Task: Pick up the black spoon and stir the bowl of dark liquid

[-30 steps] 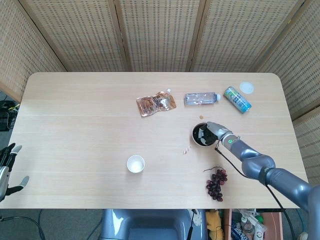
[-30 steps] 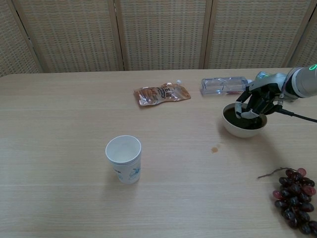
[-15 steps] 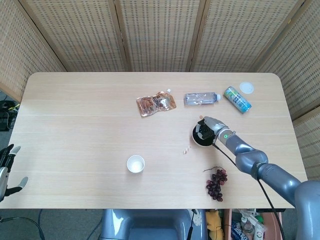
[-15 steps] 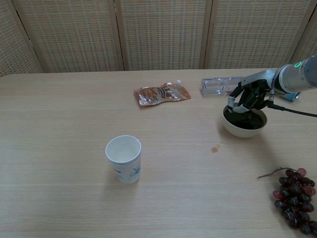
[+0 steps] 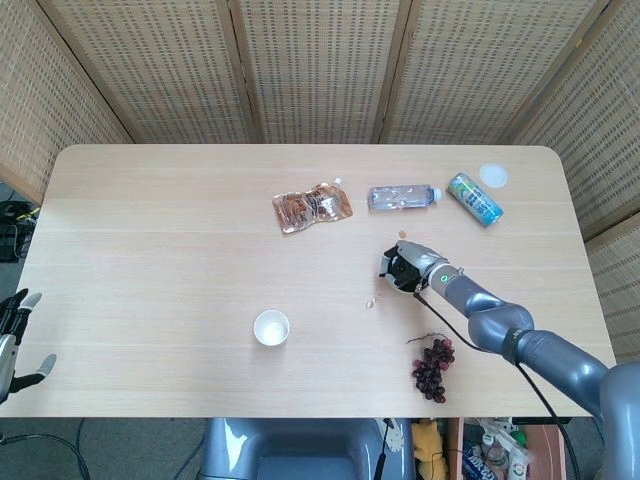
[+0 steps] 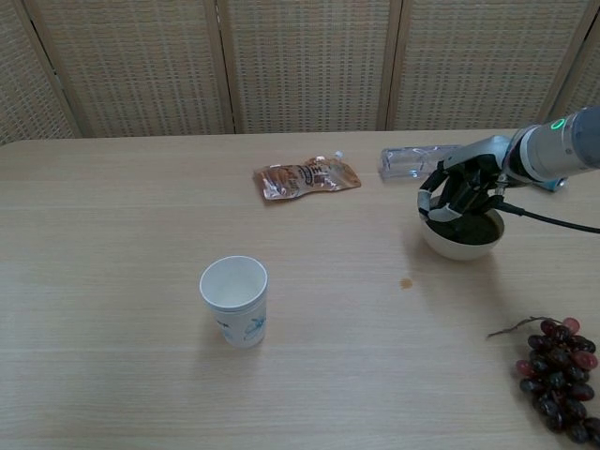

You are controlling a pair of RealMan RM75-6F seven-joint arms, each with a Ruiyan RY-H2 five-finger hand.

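- Our right hand [image 6: 457, 193] hung over the bowl of dark liquid [image 6: 461, 234], fingers curled downward; we could not tell whether they held the black spoon.
- Our left hand [image 5: 14, 330] sat spread beside the worktop [image 5: 160, 250].

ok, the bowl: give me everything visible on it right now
The bowl is small, round and off-white outside, looks ceramic, and stands upright on the table, right of centre, just in front of the clear bottle. It holds dark, near-black liquid. The right robot hand hangs over its left rim with fingers curled down into it; whether they hold the spoon cannot be told. A small brownish spot lies on the table nearby.
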